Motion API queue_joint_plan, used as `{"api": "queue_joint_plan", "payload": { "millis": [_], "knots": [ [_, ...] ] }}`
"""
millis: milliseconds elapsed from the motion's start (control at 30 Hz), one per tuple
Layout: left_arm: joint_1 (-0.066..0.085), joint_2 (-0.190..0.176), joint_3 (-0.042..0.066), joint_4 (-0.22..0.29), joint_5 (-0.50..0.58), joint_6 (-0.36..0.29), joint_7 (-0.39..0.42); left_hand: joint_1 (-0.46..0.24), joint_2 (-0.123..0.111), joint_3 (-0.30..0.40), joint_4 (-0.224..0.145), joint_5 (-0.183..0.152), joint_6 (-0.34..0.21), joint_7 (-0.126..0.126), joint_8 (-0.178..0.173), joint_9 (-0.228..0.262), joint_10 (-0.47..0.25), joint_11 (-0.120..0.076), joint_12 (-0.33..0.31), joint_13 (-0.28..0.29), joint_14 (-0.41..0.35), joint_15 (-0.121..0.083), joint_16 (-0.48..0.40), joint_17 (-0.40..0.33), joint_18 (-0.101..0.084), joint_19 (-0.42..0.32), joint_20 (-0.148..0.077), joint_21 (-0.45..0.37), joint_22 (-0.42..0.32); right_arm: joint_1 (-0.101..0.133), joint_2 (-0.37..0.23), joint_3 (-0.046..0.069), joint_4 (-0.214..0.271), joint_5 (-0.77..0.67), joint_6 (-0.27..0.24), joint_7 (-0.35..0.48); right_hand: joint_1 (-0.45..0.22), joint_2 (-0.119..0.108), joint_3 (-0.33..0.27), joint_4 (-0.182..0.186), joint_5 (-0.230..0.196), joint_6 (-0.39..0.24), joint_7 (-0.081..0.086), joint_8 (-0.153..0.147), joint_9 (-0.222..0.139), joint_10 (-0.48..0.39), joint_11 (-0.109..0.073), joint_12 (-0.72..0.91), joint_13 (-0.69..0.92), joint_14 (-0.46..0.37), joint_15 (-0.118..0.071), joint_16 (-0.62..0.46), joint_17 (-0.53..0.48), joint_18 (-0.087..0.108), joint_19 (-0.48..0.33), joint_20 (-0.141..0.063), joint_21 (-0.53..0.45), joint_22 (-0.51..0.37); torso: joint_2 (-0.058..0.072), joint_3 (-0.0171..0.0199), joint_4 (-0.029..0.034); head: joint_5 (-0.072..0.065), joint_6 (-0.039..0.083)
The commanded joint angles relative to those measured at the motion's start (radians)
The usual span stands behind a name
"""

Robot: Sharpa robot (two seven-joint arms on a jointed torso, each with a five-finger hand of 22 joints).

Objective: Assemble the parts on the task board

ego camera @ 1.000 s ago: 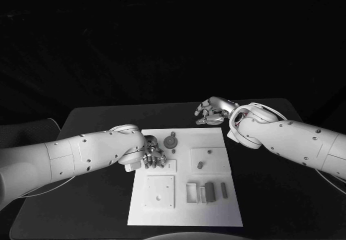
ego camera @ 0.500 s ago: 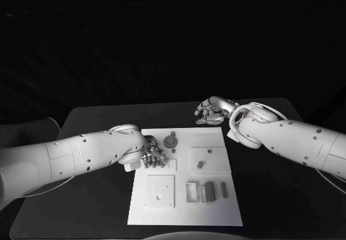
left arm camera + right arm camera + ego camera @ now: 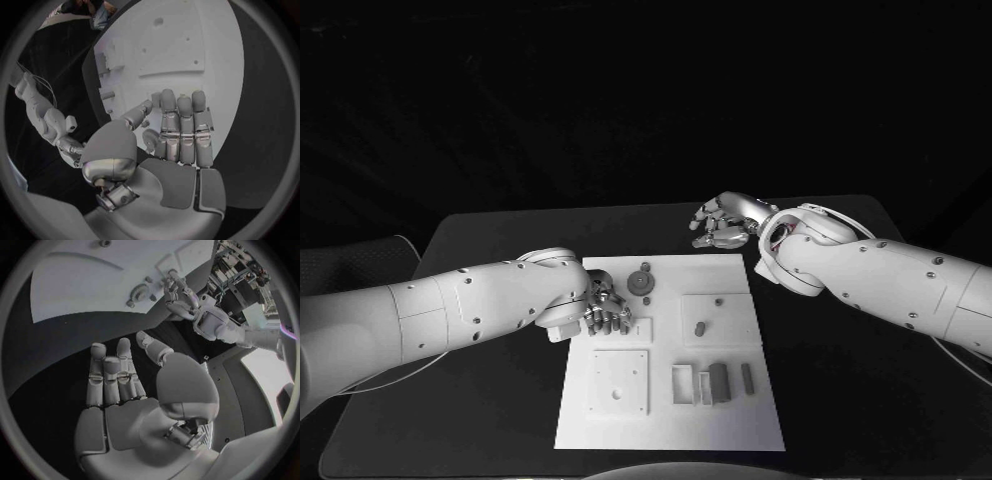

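Note:
The white task board (image 3: pixel 733 420) lies in the middle of the black table. My left hand (image 3: pixel 606 312) hovers over its left edge, fingers pointing down at a small square plate (image 3: pixel 638 330). In the left wrist view the left hand (image 3: pixel 178 135) has straight fingers side by side, the thumb apart, and a small grey peg between thumb and forefinger. A round grey part (image 3: pixel 640 283) lies just beyond that hand, and a short peg (image 3: pixel 700 327) stands on a raised square. My right hand (image 3: pixel 721 225) hangs past the board's far right corner, off the board, fingers loosely spread and the palm (image 3: pixel 134 410) bare.
A larger square plate (image 3: pixel 619 382) and several upright grey pieces (image 3: pixel 715 383) occupy the board's near half. Bare black table (image 3: pixel 488 250) runs round the board on all sides. The right wrist view shows the board (image 3: pixel 81 290) and the round part (image 3: pixel 139 291).
The left hand has shifted very slightly over the board's left edge. The right hand and the parts have stayed where they were.

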Motion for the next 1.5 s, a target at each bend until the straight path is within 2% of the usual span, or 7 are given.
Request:
{"api": "queue_joint_plan", "payload": {
  "millis": [33,333,400,733,1033,1167,1500],
  "knots": [
    [0.0,0.0,0.0,0.001,-0.002,0.004,0.001,-0.003,-0.016,0.001,0.017,-0.044,0.063,-0.057,-0.002,0.0,-0.016,-0.011,0.007,-0.004,-0.009,-0.001,0.01,-0.006,0.01,-0.008,-0.001,0.005,0.021,0.0,-0.001,0.0,0.003,0.001,0.012,0.005,-0.001,0.007,-0.003,0.0,0.003,-0.002,0.006,-0.002,-0.002,-0.006,0.001,-0.004,-0.001,0.0,-0.004,-0.005,0.0,0.01,-0.007,0.0,-0.005,0.013,0.0,-0.0004,0.0004,0.0,-0.001],
    [0.0,-0.005,0.0,0.003,-0.002,-0.001,0.004,-0.056,-0.08,-0.029,0.064,-0.085,0.064,-0.058,0.004,0.007,-0.016,-0.013,0.018,-0.006,-0.011,-0.002,0.025,-0.012,0.012,-0.005,-0.001,0.007,0.021,0.0,-0.002,0.0,0.003,0.001,0.01,0.005,-0.001,0.007,-0.003,0.001,0.003,-0.002,0.006,-0.002,-0.002,-0.006,0.001,-0.004,-0.001,0.0,-0.004,-0.005,0.0,0.01,-0.007,0.0,-0.005,0.013,0.0,-0.0005,0.0003,0.0,-0.002],
    [0.0,-0.007,0.001,0.003,-0.002,-0.005,0.005,-0.07,-0.036,-0.112,0.009,-0.084,0.058,-0.061,0.008,0.015,-0.022,-0.015,0.024,-0.004,-0.019,-0.004,0.034,-0.013,0.016,-0.012,-0.003,0.008,0.021,0.0,-0.002,0.0,0.003,0.001,0.01,0.005,-0.002,0.007,-0.003,0.001,0.003,-0.002,0.006,-0.002,-0.002,-0.007,0.001,-0.004,-0.001,0.0,-0.004,-0.005,0.0,0.01,-0.007,0.0,-0.005,0.013,0.0,-0.0009,0.0004,0.001,-0.001],
    [0.004,-0.053,0.002,0.049,0.02,-0.009,0.009,-0.073,-0.02,-0.128,-0.006,-0.084,0.057,-0.061,0.007,0.016,-0.024,-0.015,0.026,-0.006,-0.02,-0.005,0.036,-0.018,0.016,-0.013,-0.003,0.007,0.019,0.0,-0.002,0.0,-0.007,0.001,0.01,0.007,-0.002,0.007,-0.003,0.001,0.003,-0.002,0.006,-0.002,-0.002,-0.006,0.001,-0.004,-0.002,0.0,-0.004,-0.005,0.001,0.01,-0.007,0.0,-0.005,0.013,-0.001,-0.0013,0.0014,0.0,0.006],
    [0.076,-0.109,0.01,0.089,0.032,0.021,0.011,-0.068,0.011,-0.135,-0.033,-0.083,-0.028,-0.019,-0.045,-0.005,-0.066,0.005,0.01,-0.018,-0.051,0.005,0.011,-0.049,0.011,-0.038,0.006,-0.016,0.011,0.0,-0.002,0.0,-0.015,0.001,0.008,0.007,-0.002,0.008,-0.003,0.001,0.003,-0.002,0.006,-0.002,-0.002,-0.006,0.001,-0.004,-0.002,0.0,-0.004,-0.005,0.001,0.01,-0.007,0.0,-0.005,0.013,-0.001,-0.0009,0.0021,0.002,0.023],
    [0.09,-0.118,0.043,0.063,0.032,-0.014,0.009,-0.057,0.039,-0.133,-0.056,-0.083,-0.132,0.024,-0.119,-0.053,-0.059,0.014,0.025,-0.013,-0.04,0.003,0.022,-0.061,0.013,-0.024,0.005,-0.017,0.012,0.0,-0.001,0.0,-0.018,0.001,0.009,0.008,-0.002,0.008,-0.002,0.001,0.003,-0.002,0.006,-0.002,-0.002,-0.006,0.001,-0.004,-0.002,0.0,-0.004,-0.005,0.001,0.01,-0.007,0.0,-0.005,0.013,0.0,-0.0008,0.0012,0.003,0.029],
    [0.107,-0.069,0.049,-0.061,-0.051,0.0,-0.002,-0.055,0.067,-0.142,-0.083,-0.083,-0.157,0.029,-0.143,-0.095,-0.046,0.016,0.079,0.014,-0.019,-0.014,0.068,-0.067,0.013,0.011,-0.008,-0.002,0.021,0.0,0.002,0.0,-0.024,0.002,0.011,0.008,-0.002,0.008,-0.003,0.001,0.003,-0.002,0.006,-0.002,-0.003,-0.006,0.001,-0.004,-0.002,0.0,-0.004,-0.005,0.001,0.01,-0.007,0.0,-0.005,0.013,0.001,-0.0007,-0.0012,0.004,0.035]
  ]
}}
